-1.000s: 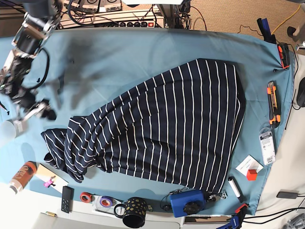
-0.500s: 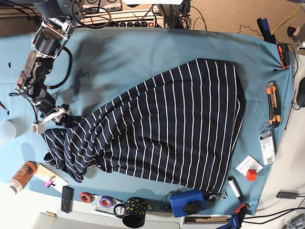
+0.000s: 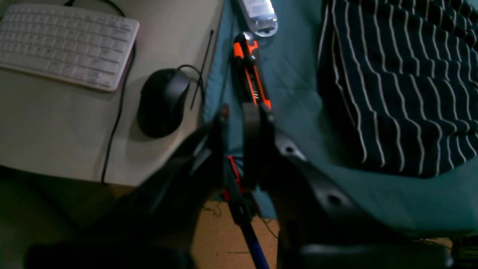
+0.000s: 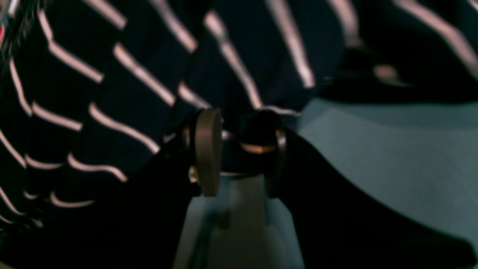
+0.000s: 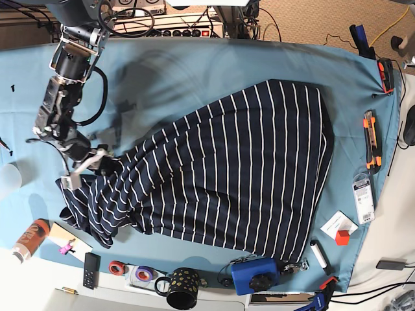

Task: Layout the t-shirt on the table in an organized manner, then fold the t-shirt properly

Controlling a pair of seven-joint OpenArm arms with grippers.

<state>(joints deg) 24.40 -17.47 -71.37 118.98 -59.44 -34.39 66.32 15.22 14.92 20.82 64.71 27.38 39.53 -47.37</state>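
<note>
right arm: reaching down, my right end effector (image 5: 91, 167) at the t-shirt (image 5: 227, 175) edge
grip: narrow gap, striped fold between pads
t-shirt: spread on table (image 5: 194, 71)
left end effector (image 3: 239, 123): nearly closed, empty, off-shirt; absent from base view

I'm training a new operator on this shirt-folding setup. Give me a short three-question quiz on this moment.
1. True or false: the t-shirt lies flat and fully spread on the table.
2. Which tool is at the shirt's bunched edge? A) left tool B) right tool
3. Fill in: beside the orange knife, off the cloth, sits a black ____.

Key: 1 false; 2 B; 3 mouse.
</note>
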